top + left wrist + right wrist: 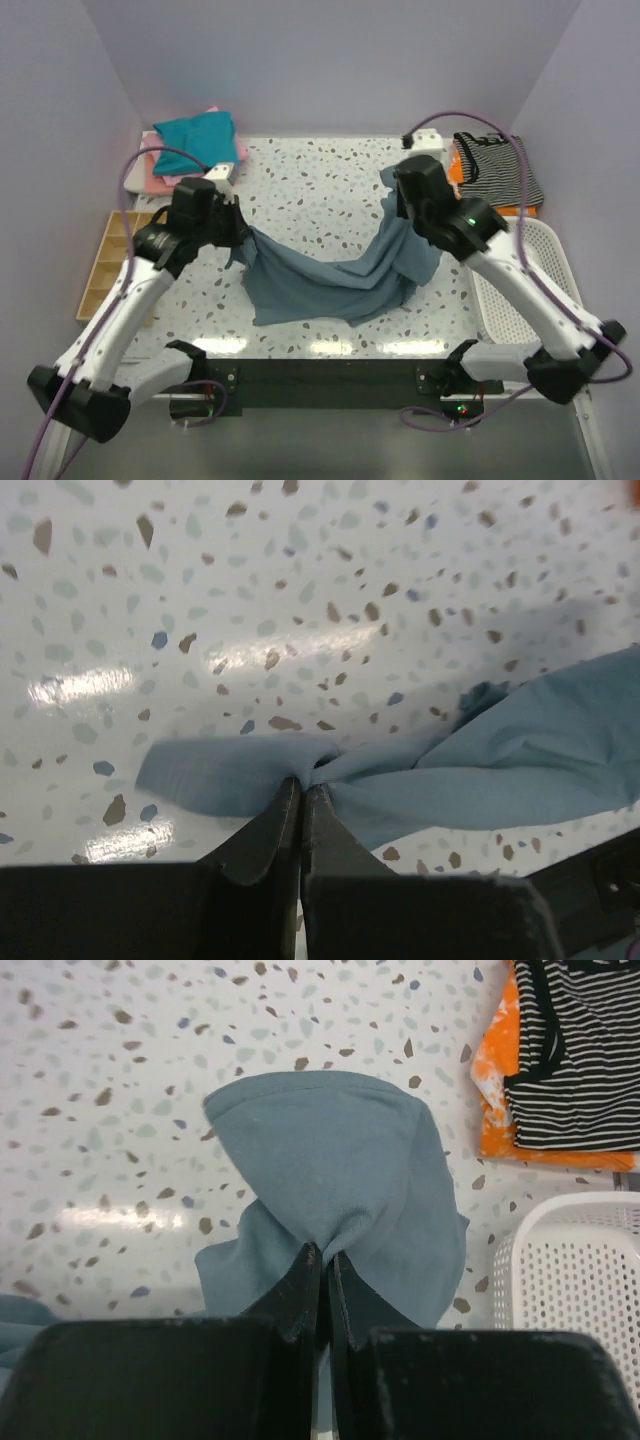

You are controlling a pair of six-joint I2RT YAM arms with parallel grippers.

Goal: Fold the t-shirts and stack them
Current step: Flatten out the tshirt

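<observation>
- Slate-blue t-shirt is seen in the top view slung between the two arms over the middle of the speckled table. Both ends are lifted, while the sagging middle and the near hem lie bunched on the surface.
- Its left end is pinched by the left gripper. Its right end is pinched by the right gripper, which is held farther from the near edge.
- A folded teal t-shirt is stacked on a pink t-shirt at the far left corner.
- A striped garment is laid over an orange garment at the far right. A white basket is set at the right edge and a wooden tray at the left edge.
- In the left wrist view the fingers are shut tight on a gathered twist of the blue cloth. A short tail is left sticking out to the left of the pinch, and the main body runs off to the right.
- In the right wrist view the fingers are likewise closed to a hairline, with a rounded fold of cloth bulging beyond the tips.
- The cloth is judged light, thin and limp: no shape is kept, and it will sag and slip wherever it is not supported.
- Both holds are taken on bunched cloth, not on a flat edge, so a clean spread is thought unlikely from them.
- Shoulder seams or hem corners are judged better places to take hold, with the cloth drawn taut between them before any fold is made.
- Sleeves and neck label cannot be made out in the crumple.
</observation>
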